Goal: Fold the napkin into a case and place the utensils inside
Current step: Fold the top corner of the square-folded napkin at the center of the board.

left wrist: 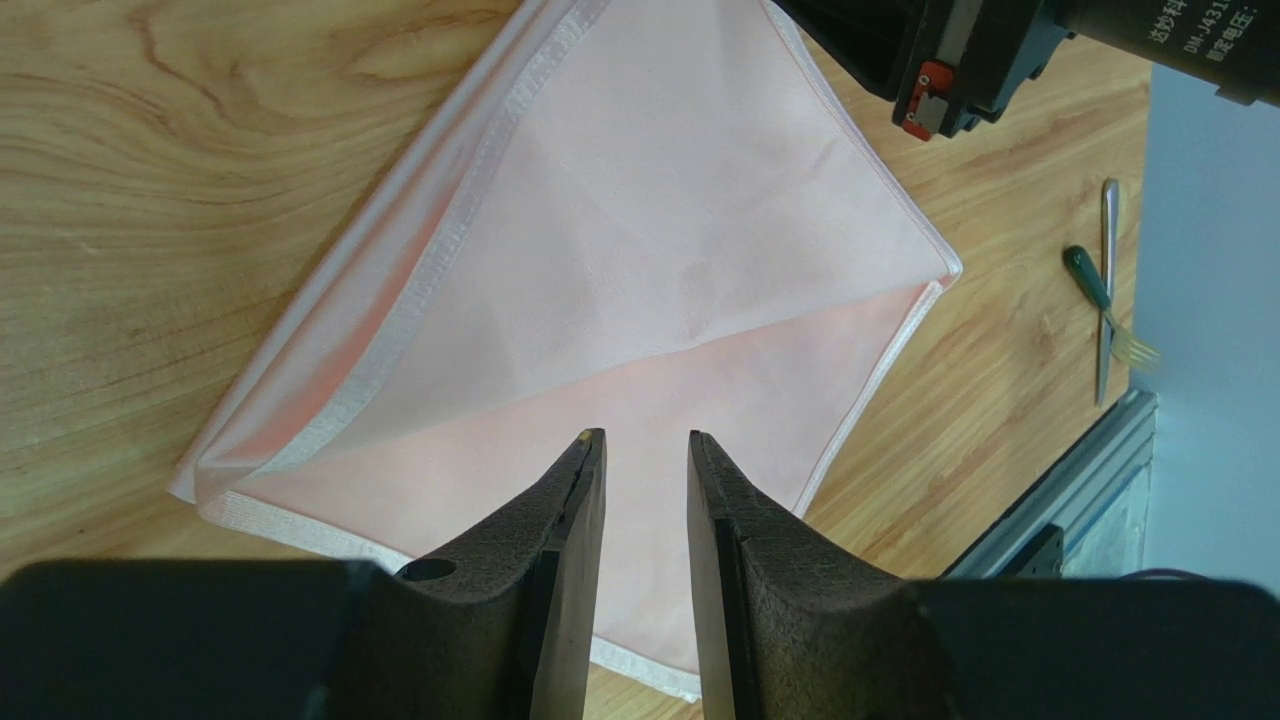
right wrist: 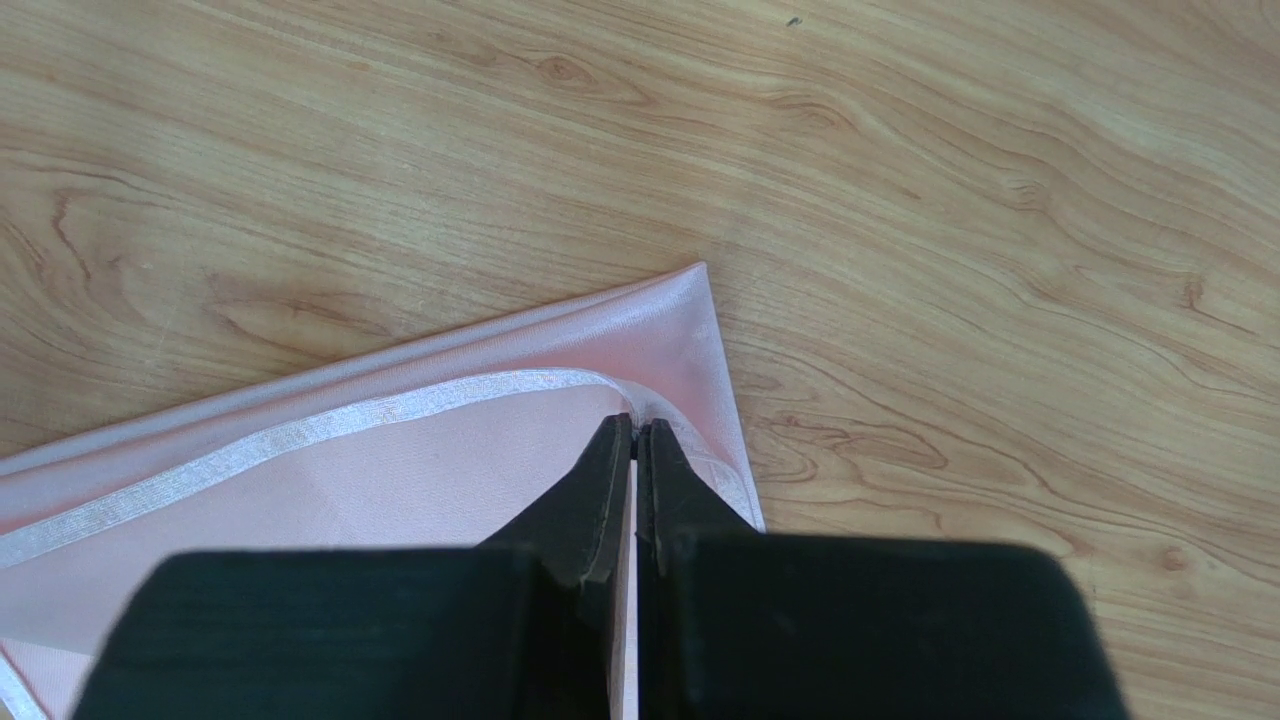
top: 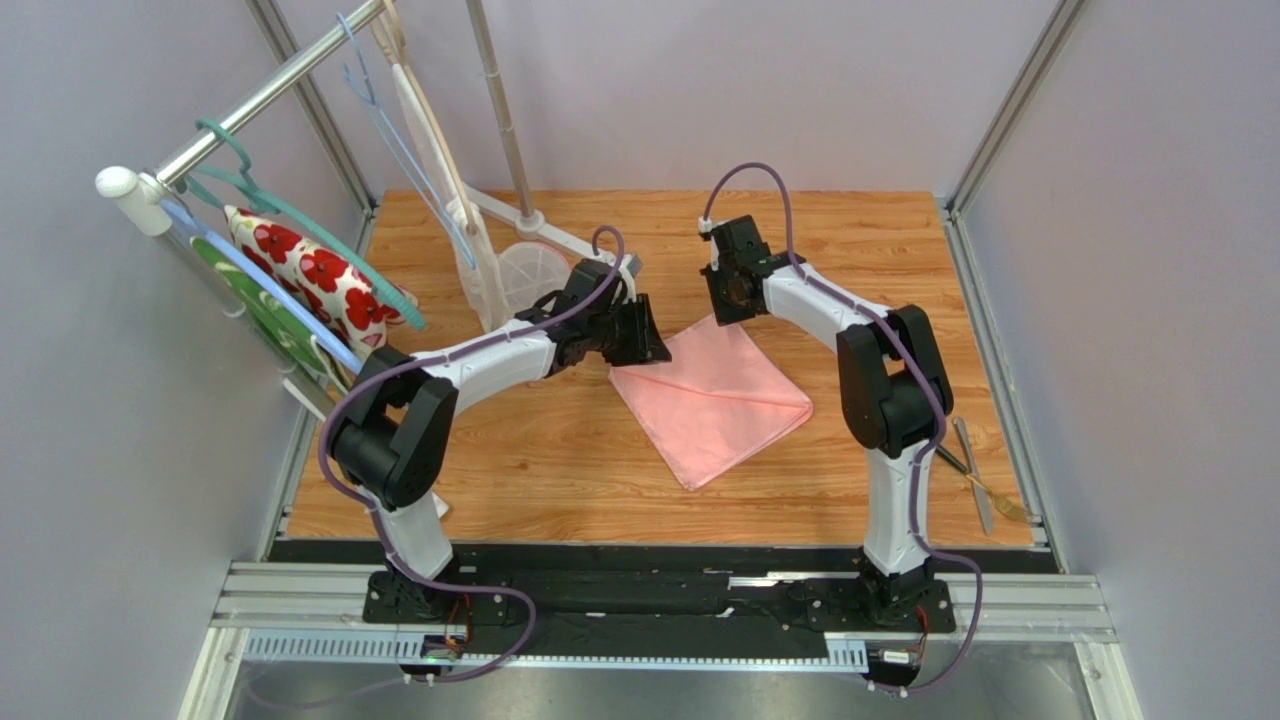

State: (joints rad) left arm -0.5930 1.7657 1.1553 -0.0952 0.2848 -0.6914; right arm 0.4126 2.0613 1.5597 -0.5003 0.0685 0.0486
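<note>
While rack (top: pixel 256 102) stands left, utensils (top: pixel 977 480) lie right.

The napkin (top: pixel 714 398) is showing plain light pink — only a paler, shinier band is running along its hem. The table (top: pixel 496 465) is glowing orange-brown with darker wood grain. The left gripper (left wrist: pixel 646 450) and the right gripper (right wrist: pixel 633 435) are showing matte black. The utensils (top: pixel 974 477) are gleaming silver-grey, one yellowish. A white cloth (top: pixel 308 270) is carrying red flowers.

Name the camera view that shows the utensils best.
Left wrist: the utensils lie unobstructed near the right edge, close enough to make out fork tines. Top external shows them small, at far right. Right wrist shows none of them.
</note>
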